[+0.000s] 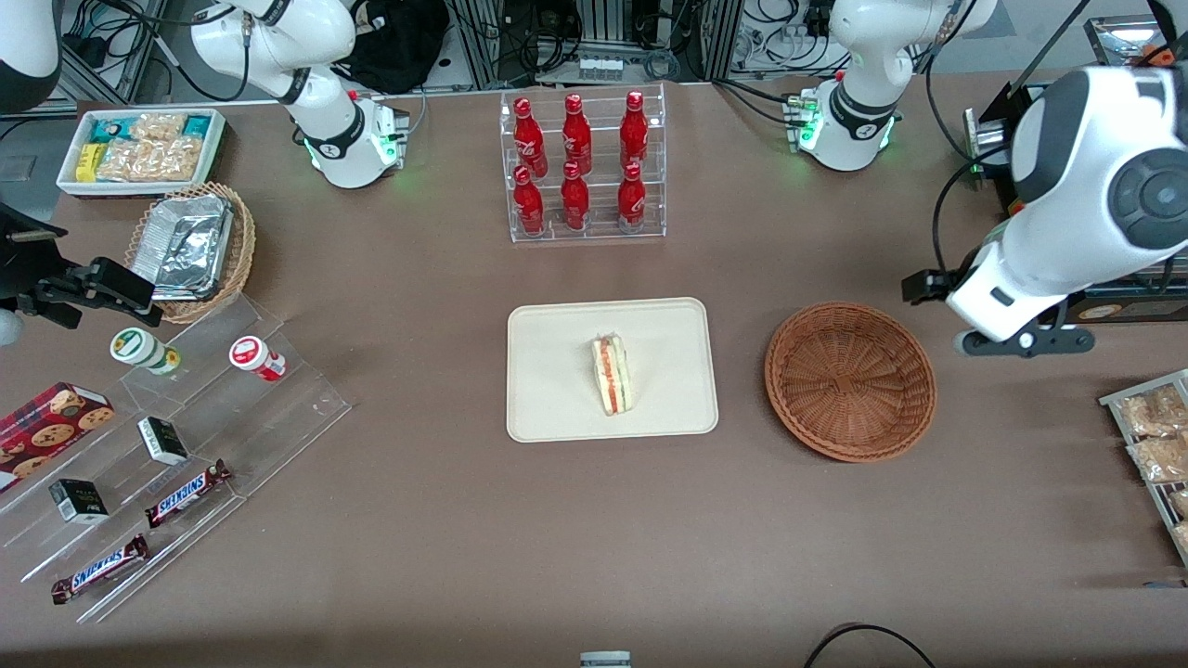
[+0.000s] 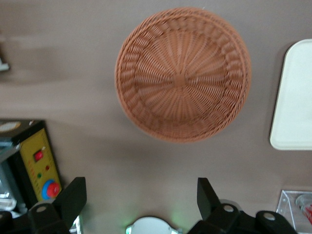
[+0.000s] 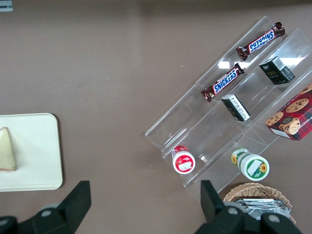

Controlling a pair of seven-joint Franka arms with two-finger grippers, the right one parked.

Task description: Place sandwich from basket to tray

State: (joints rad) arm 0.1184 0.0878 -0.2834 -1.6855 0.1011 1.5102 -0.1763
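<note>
The sandwich (image 1: pixel 613 374), a pale wedge with red and green filling along its edge, lies on the cream tray (image 1: pixel 557 371) in the middle of the table. It also shows in the right wrist view as the sandwich (image 3: pixel 7 148) on the tray (image 3: pixel 34 146). The reddish-brown wicker basket (image 1: pixel 849 380) stands beside the tray, toward the working arm's end, with nothing in it. My gripper (image 1: pixel 928 286) hangs high above the table beside the basket, a little farther from the front camera. In the left wrist view the gripper (image 2: pixel 140 195) is open and holds nothing, with the basket (image 2: pixel 183 73) and the tray's edge (image 2: pixel 295 97) below.
A clear rack of red bottles (image 1: pixel 583 167) stands farther from the front camera than the tray. A yellow control box (image 2: pixel 41 165) sits near my arm. Snack packets (image 1: pixel 1151 445) lie at the working arm's end. A stepped acrylic shelf (image 1: pixel 186 445) and a foil-filled basket (image 1: pixel 190 246) are at the parked arm's end.
</note>
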